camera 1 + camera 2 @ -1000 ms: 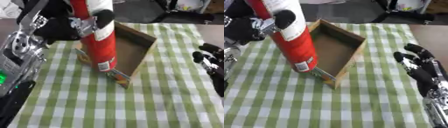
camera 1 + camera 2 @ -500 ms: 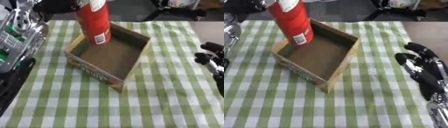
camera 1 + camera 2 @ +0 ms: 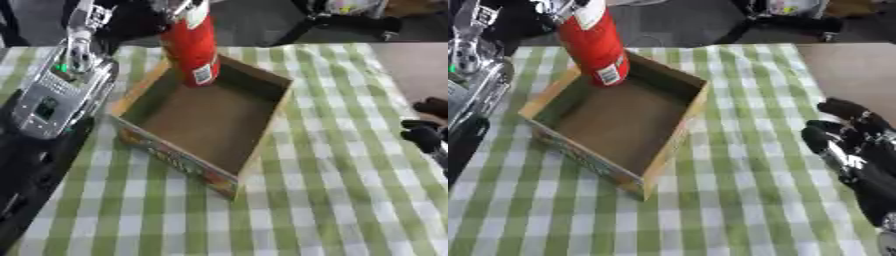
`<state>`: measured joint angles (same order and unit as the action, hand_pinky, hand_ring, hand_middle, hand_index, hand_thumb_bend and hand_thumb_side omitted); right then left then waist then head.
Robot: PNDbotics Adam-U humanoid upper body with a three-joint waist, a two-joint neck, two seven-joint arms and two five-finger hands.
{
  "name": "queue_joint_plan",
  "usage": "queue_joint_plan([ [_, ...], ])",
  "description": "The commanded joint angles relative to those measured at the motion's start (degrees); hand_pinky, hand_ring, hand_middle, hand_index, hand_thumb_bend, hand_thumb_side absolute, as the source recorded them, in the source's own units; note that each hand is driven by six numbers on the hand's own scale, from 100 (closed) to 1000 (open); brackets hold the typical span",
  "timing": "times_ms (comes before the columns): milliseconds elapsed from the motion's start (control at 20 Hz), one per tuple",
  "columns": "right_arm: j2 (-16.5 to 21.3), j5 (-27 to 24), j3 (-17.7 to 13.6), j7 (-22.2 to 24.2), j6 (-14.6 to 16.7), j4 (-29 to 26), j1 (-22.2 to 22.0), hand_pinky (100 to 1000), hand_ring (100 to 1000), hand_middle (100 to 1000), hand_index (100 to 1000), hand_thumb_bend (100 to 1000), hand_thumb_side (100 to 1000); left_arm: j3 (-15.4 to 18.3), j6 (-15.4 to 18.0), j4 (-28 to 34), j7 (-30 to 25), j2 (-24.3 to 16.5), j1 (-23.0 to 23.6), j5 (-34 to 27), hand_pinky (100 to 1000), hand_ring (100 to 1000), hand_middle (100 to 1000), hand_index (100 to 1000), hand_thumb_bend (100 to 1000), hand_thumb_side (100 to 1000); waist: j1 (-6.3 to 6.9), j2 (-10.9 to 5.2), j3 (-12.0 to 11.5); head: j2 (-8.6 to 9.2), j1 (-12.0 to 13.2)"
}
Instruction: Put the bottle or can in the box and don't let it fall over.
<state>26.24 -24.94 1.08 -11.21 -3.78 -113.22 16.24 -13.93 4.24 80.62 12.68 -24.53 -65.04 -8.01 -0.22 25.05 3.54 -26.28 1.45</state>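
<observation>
The left hand (image 3: 560, 9) grips the top of the red can (image 3: 193, 47), which is in the air over the box's (image 3: 262, 135) far corner. The right hand (image 3: 852, 150) is held open by the desk's (image 3: 341, 200) right edge.

No text can be read; the red can (image 3: 595, 44) bears a white label, its print too small; the box (image 3: 180, 162) shows illegible coloured printing.

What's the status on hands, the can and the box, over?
Left hand shut on red can near its top. Can in the air over the far corner of cardboard box, not released. Right hand idle, open, at right edge. Nothing in the box.
</observation>
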Motion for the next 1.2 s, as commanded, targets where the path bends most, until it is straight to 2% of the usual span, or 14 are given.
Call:
queue_joint_plan([
  [50, 0.45, 0.61, -0.1, 0.52, 0.26, -1.37, 0.77, 764, 734, 780, 780, 609, 243, 1.0, 1.61, -1.95, 0.65, 0.21, -1.46, 0.11, 314, 462, 315, 374, 161, 100, -0.05, -0.68, 0.28, 1.78, 0.14],
  [150, 0.27, 0.79, -0.08, 0.6, 0.3, -1.37, 0.8, 764, 733, 780, 780, 609, 240, 0.77, 1.67, -3.14, 0.32, 0.41, -1.23, 0.41, 458, 595, 456, 503, 338, 100, -0.12, -0.19, 0.4, 2.15, -0.02],
  [200, 0.18, 0.85, -0.07, 0.62, 0.3, -1.37, 0.8, 764, 734, 780, 780, 609, 238, 0.6, 1.47, -3.73, -0.13, 0.47, -1.12, 0.88, 603, 750, 581, 629, 472, 100, -0.16, 0.01, 0.45, 2.29, -0.06],
  [250, 0.09, 0.91, -0.05, 0.66, 0.29, -1.37, 0.79, 765, 734, 780, 780, 609, 238, 0.39, 1.09, -4.42, -0.81, 0.48, -1.03, 1.57, 724, 883, 694, 746, 582, 204, -0.19, 0.18, 0.5, 2.36, -0.09],
  [350, -0.07, 0.99, -0.05, 0.68, 0.26, -1.37, 0.77, 764, 734, 780, 780, 609, 237, 0.08, 0.39, -5.6, -2.48, 0.28, -0.92, 3.25, 817, 989, 781, 835, 662, 320, -0.24, 0.4, 0.54, 2.45, -0.14],
  [400, -0.12, 1.0, -0.05, 0.68, 0.23, -1.37, 0.76, 764, 734, 780, 781, 609, 237, 0.1, 0.13, -6.07, -3.37, 0.24, -0.9, 4.15, 825, 997, 786, 842, 670, 333, -0.27, 0.46, 0.52, 2.46, -0.19],
  [450, -0.17, 1.01, -0.04, 0.68, 0.17, -1.37, 0.73, 765, 734, 780, 781, 608, 236, 0.04, -0.3, -6.67, -4.22, 0.16, -0.77, 4.99, 861, 1000, 814, 870, 723, 404, -0.31, 0.47, 0.44, 2.36, -0.27],
  [600, -0.23, 1.02, -0.03, 0.67, 0.0, -1.37, 0.57, 765, 733, 780, 781, 608, 235, 0.55, -1.61, -7.55, -6.81, 0.19, -0.67, 7.67, 865, 1000, 819, 872, 740, 411, -0.43, 0.39, 0.16, 2.19, -0.32],
  [800, -0.3, 0.96, -0.01, 0.66, -0.2, -1.37, 0.32, 765, 734, 781, 781, 608, 236, 1.78, -2.85, -7.25, -7.85, 0.4, -0.35, 10.45, 847, 1000, 808, 870, 716, 379, -0.58, -0.05, -0.25, 1.87, -0.39],
  [1200, 0.17, 0.79, -0.29, 0.37, -0.33, -1.37, -0.45, 765, 734, 782, 781, 611, 239, 3.22, -4.97, -4.07, -6.72, -1.65, 1.28, 8.26, 834, 1000, 806, 867, 698, 367, -1.2, -1.52, -2.13, 0.91, -1.44],
])
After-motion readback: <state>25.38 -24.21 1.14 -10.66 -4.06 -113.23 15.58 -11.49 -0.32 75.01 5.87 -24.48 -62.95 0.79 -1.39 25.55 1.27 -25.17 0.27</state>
